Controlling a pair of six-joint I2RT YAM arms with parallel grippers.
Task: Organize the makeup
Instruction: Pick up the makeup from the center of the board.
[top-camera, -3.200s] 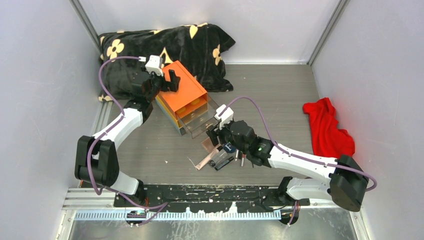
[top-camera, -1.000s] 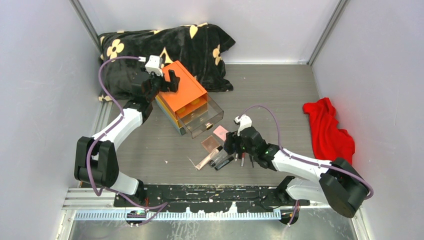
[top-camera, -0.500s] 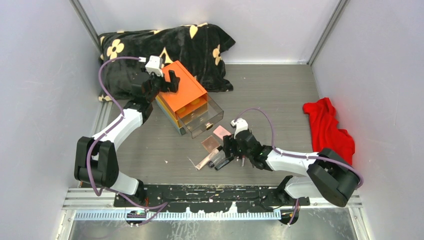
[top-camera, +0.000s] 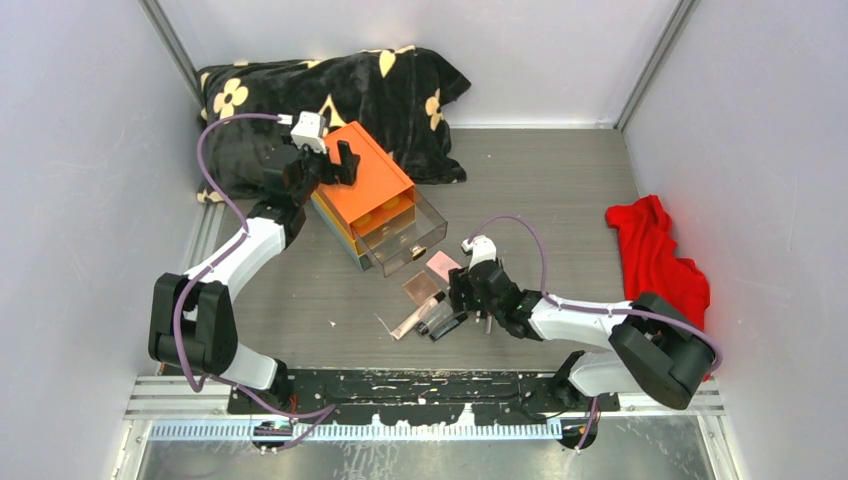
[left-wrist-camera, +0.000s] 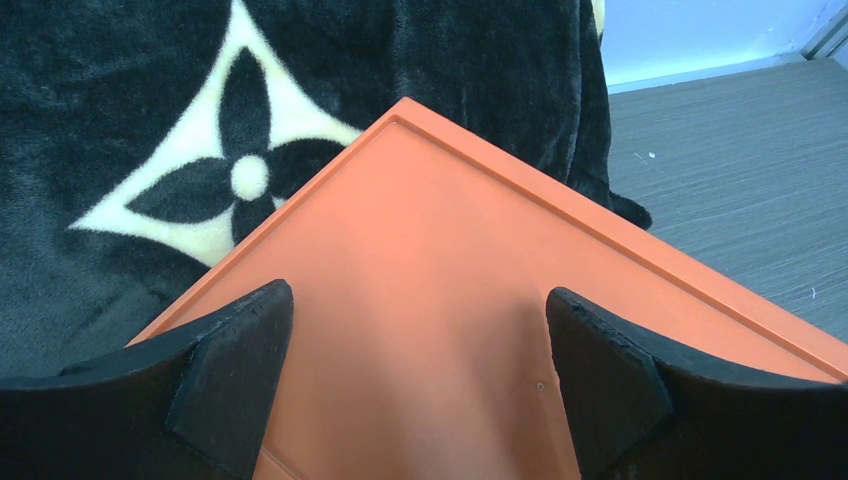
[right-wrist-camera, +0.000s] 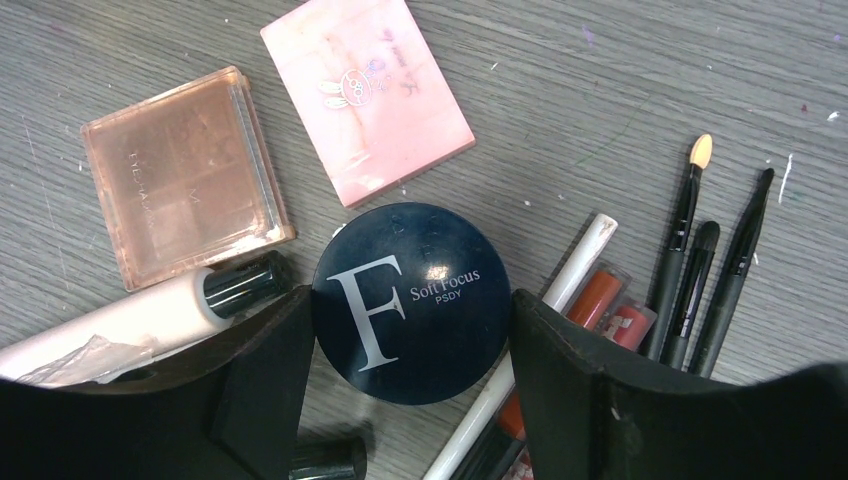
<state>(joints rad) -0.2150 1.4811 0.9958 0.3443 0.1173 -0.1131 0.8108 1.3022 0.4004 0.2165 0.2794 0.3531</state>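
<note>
Both right gripper (right-wrist-camera: 412, 345) fingers flank round compact (right-wrist-camera: 410, 300) edges, clamped; pink compact (right-wrist-camera: 365, 95), brushes (right-wrist-camera: 705, 270) close by. Left gripper (left-wrist-camera: 415, 375) spread over orange box (left-wrist-camera: 450, 330).

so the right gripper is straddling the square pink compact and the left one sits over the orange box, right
Not quite. The right wrist view shows the right gripper straddling the round dark compact; the square pink compact lies clear beyond it. The left gripper does sit over the orange box.

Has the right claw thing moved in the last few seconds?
Yes. The right gripper has drawn back from the clear drawer toward the near edge, now over the round dark compact.
</note>
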